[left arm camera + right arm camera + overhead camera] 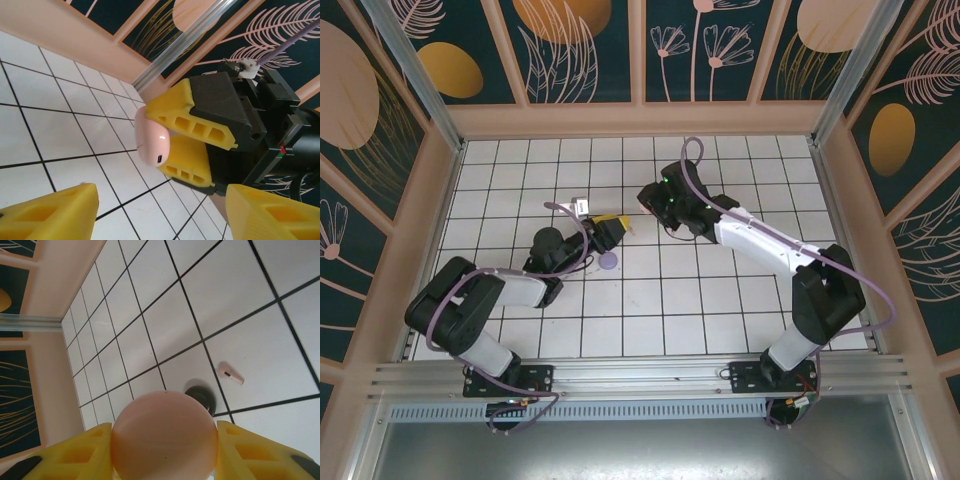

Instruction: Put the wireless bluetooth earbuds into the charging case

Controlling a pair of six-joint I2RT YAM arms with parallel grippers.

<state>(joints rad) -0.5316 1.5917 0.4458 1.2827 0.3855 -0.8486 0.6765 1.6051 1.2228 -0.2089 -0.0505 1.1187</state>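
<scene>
R gripper (165, 430) is clamped on the pink charging case (152, 142), one yellow finger on each side, held up off the tiled floor (720, 300) around mid-table, a bit left of centre. The case lid looks closed from the L wrist view, and I can see a small port on the side facing me. L gripper (618, 226) sits just left of it with its fingers apart and nothing between them.

My read: this step is getting the lid open, w/ R holding and L working it. To do it well:
- approach from the free end of the case, not the faces R already covers
- line up L's fingers square to the lid seam; I can't see the seam from here, so go slow
- light squeeze only, since the shell is smooth and rounded and will prob slip or twist

One pink earbud (230, 374) lies flat on a tile under the R gripper, beside a dark round thing (202, 396) that's half hidden behind the case; can't tell what it is. A light purple round item (610, 262) lies just near of the L gripper. I can't pick out the other buds.

Main hazard is the two grippers' fingers being very close together; there's little room for L to get in without hitting R.
</scene>
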